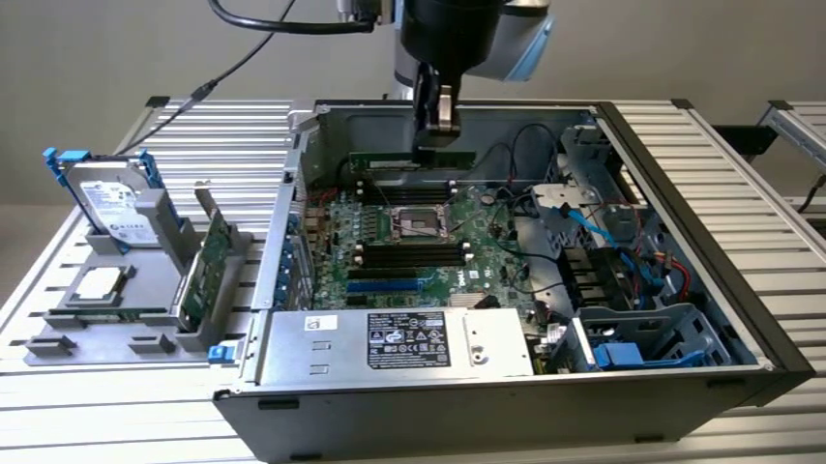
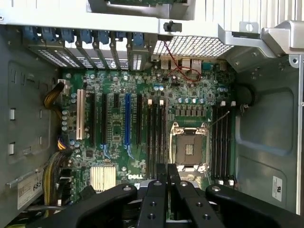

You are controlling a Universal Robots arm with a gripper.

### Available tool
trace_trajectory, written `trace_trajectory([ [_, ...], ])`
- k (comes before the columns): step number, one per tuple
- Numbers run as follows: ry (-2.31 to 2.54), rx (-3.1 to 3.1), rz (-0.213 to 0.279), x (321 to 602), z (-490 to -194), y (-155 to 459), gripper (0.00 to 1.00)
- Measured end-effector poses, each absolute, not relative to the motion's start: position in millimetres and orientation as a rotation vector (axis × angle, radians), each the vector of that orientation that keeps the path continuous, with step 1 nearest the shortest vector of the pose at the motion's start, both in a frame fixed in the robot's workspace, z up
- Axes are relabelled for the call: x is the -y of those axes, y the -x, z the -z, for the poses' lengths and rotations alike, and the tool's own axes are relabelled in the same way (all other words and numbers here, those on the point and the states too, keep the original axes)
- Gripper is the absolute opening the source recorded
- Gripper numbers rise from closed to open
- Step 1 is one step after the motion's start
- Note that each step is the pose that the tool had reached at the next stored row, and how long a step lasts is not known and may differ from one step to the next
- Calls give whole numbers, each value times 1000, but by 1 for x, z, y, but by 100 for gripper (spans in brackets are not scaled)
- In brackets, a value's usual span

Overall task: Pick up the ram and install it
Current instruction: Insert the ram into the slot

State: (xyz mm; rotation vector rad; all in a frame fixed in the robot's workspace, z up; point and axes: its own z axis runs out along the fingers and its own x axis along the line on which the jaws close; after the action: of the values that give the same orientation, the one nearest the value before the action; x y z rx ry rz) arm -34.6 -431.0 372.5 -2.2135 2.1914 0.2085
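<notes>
The hand [image 1: 436, 143] descends from the arm into the open computer case [image 1: 387, 425], which lies on its side on the slatted surface [image 1: 722, 145]. The fingers are pressed together on the ram [image 1: 394, 159], pinching it at its upper edge near mid-length. The ram hangs level, with its long edge running from the exterior view's left to the exterior view's right, parallel to the memory slots [image 1: 413, 253]. It sits over the far part of the motherboard [image 1: 339, 263], beyond the CPU socket [image 1: 420, 222] and close to the far wall of the case. The ram's lower edge is clear of the slots. In the wrist view, the hand [image 2: 167, 167] is positioned over the motherboard [image 2: 116, 130], close to the CPU socket [image 2: 189, 149], with banks of memory slots [image 2: 156, 133] on either side of the socket. The power supply [image 1: 400, 343] occupies the near end of the case. On the exterior view's left, a gray holder [image 1: 77, 333] on the surface carries a hard drive [image 1: 110, 203] and an expansion card [image 1: 204, 263].
</notes>
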Motion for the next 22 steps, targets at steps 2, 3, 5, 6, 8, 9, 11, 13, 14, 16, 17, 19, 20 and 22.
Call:
trace_trajectory([
  [2,2214,-2192,-208,430,-369,34,13],
  [3,2214,-2192,-208,430,-367,34,13],
  [5,2214,-2193,-207,429,-364,33,13],
  [6,2214,-2193,-207,428,-362,33,13],
  [8,2213,-2194,-207,428,-358,33,13],
  [9,2212,-2194,-207,428,-356,33,13],
  [11,2212,-2195,-207,428,-353,33,13],
  [13,2211,-2195,-207,428,-349,33,13],
  [14,2211,-2195,-207,428,-347,33,13],
  [16,2211,-2195,-207,428,-344,33,13],
  [17,2211,-2195,-207,428,-342,33,13],
  [19,2211,-2195,-207,428,-338,33,13],
  [20,2211,-2195,-207,428,-336,33,13],
  [22,2211,-2195,-207,428,-333,33,13],
])
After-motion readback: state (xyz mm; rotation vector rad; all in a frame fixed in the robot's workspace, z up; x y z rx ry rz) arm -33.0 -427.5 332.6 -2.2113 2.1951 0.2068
